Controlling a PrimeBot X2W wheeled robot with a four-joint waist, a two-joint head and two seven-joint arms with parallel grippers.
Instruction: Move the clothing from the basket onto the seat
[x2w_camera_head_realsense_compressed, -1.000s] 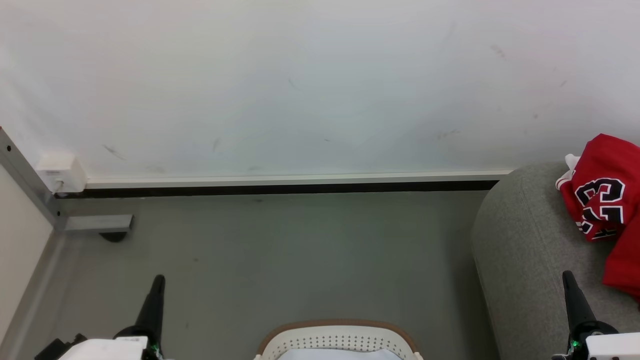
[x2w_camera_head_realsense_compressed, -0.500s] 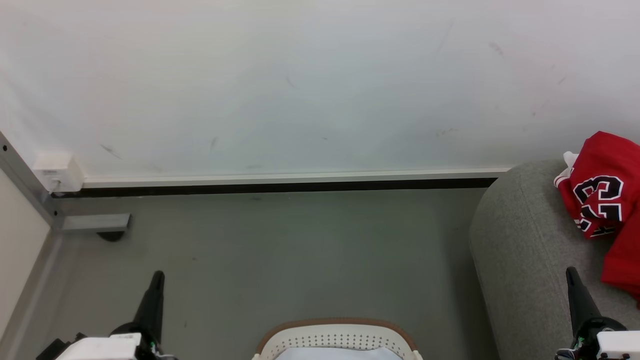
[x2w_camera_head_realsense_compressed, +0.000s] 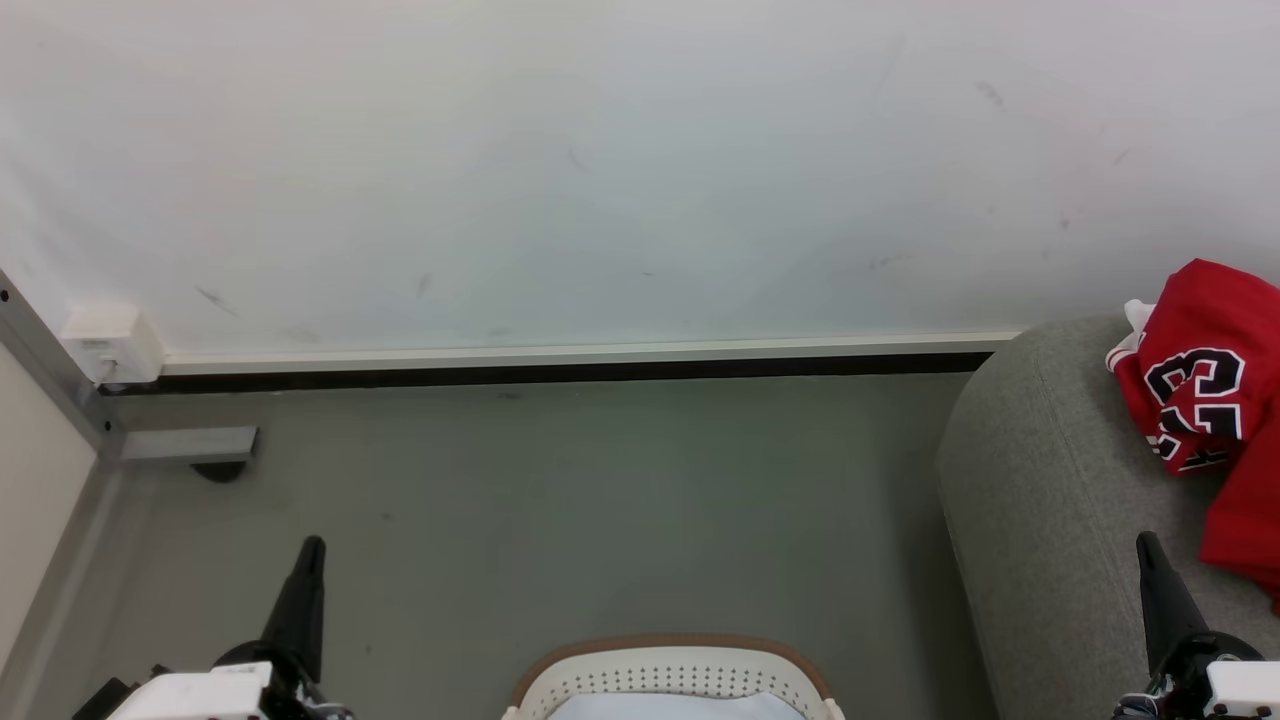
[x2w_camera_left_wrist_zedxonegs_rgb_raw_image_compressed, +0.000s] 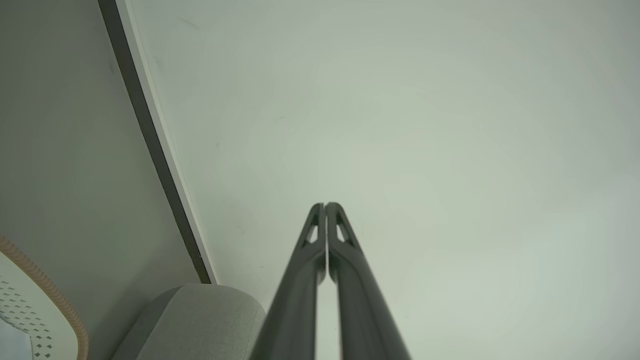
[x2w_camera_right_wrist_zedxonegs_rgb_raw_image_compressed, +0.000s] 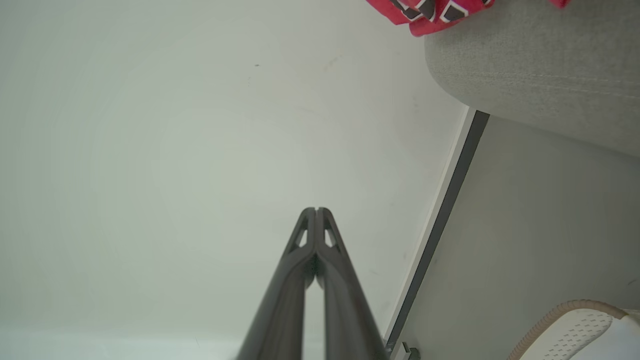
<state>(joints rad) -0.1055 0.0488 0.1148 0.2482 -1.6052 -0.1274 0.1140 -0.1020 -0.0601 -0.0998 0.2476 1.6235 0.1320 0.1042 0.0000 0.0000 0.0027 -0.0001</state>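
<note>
Now the bright red fabric clothing (x2w_camera_head_realsense_compressed: 1200, 390), its black white-edged 23 showing, lies crumpled on the large grey woven upholstered seat (x2w_camera_head_realsense_compressed: 1040, 480), well apart from the oval white perforated plastic basket (x2w_camera_head_realsense_compressed: 675, 670) with its brown rim. Inside the basket a pale patch (x2w_camera_head_realsense_compressed: 675, 708) shows, too cropped to identify. The left gripper (x2w_camera_left_wrist_zedxonegs_rgb_raw_image_compressed: 325, 205) and right gripper (x2w_camera_right_wrist_zedxonegs_rgb_raw_image_compressed: 316, 210) each hold their dark fingers pressed together, grasping nothing

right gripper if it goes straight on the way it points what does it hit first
Most likely the white wall: the right gripper aims at bare wall, clear of the seat; distance unclear.
</note>
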